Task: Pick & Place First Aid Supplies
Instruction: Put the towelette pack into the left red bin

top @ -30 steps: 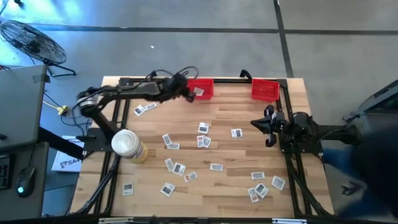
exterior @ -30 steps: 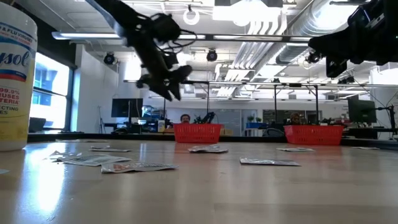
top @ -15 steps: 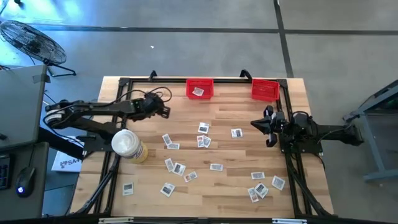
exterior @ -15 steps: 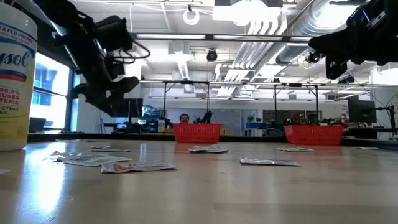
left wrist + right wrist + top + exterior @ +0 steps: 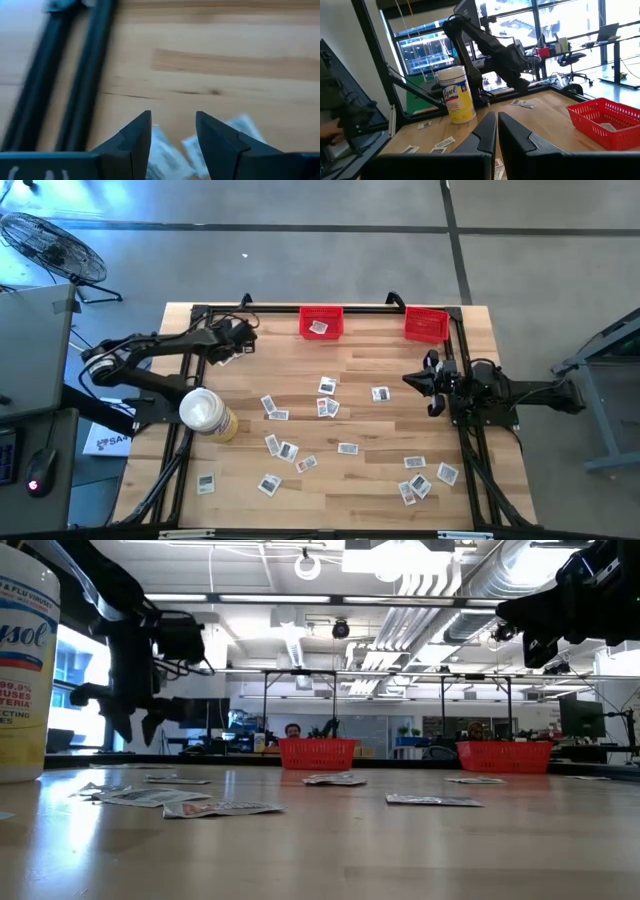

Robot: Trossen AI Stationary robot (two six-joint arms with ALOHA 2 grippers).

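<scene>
The left gripper (image 5: 233, 346) hangs partly open over two packets (image 5: 165, 157) near the table's far-left corner. It should centre on one, descend squarely, and pinch an edge. More packets (image 5: 327, 407) lie mid-table; one sits in the red bin (image 5: 321, 322). The right gripper (image 5: 428, 384) waits clenched, empty.

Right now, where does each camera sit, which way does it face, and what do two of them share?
High: overhead, facing down; both arms show.
Low: at tabletop height, facing level across the packets toward the room.
Left wrist: above two packets, the left gripper with open jaws.
Right wrist: facing across the table, the right gripper with shut jaws.
Shared: high and right wrist both show the wipes canister and a red bin.
</scene>
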